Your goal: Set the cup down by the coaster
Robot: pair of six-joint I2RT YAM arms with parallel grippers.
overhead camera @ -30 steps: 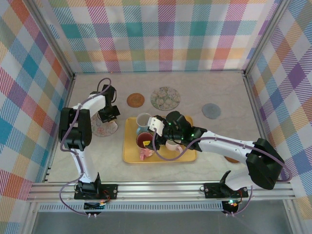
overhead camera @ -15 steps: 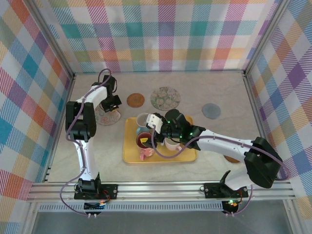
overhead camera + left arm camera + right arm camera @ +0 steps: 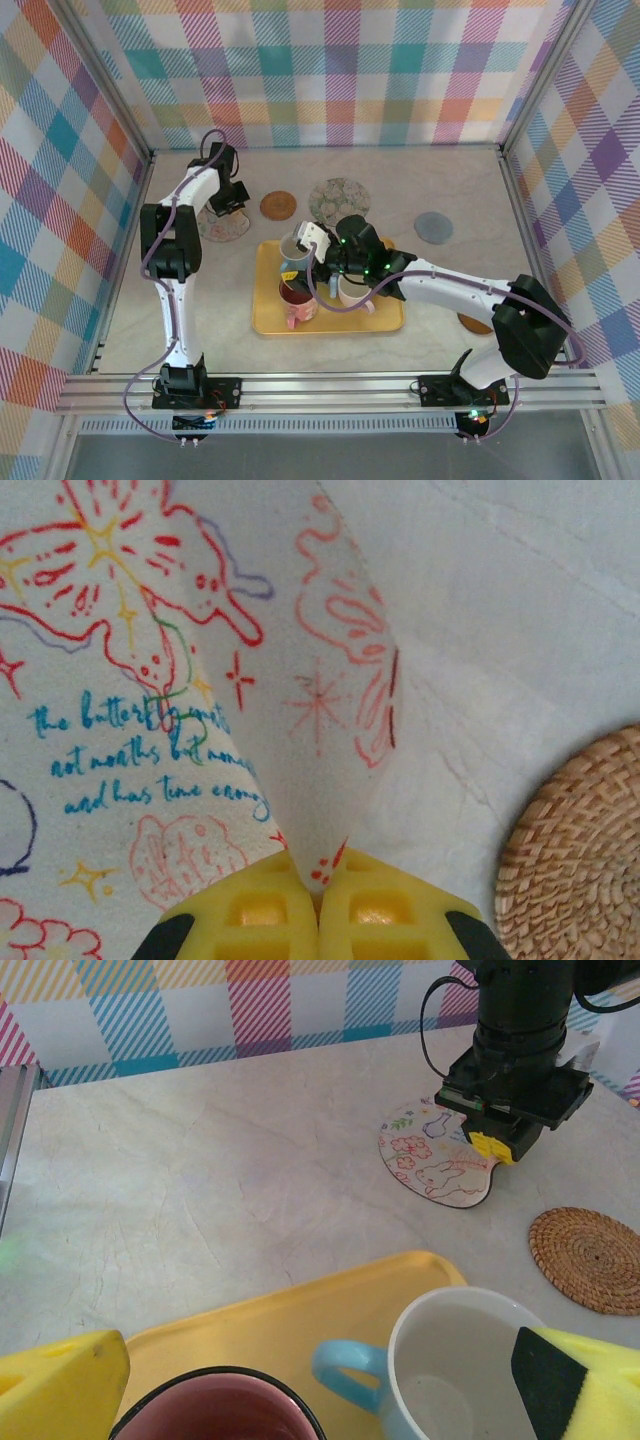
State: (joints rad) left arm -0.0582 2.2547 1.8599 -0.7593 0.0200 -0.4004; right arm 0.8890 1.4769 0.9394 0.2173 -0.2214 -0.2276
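L hand (image 3: 318,875) clenched on thin printed cloth coaster (image 3: 150,680), pinching a fold, near round woven coaster (image 3: 580,850); dragged farther back vs earlier. R hand (image 3: 320,1385) released, straddling glossy white cup (image 3: 450,1360) on yellow tray (image 3: 300,1325).

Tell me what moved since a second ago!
The left gripper, shut on the printed coaster, pulled it toward the far wall, nearer the wicker coaster. The open right gripper edged the same way, above the white cup. The tray and other cups stayed put.
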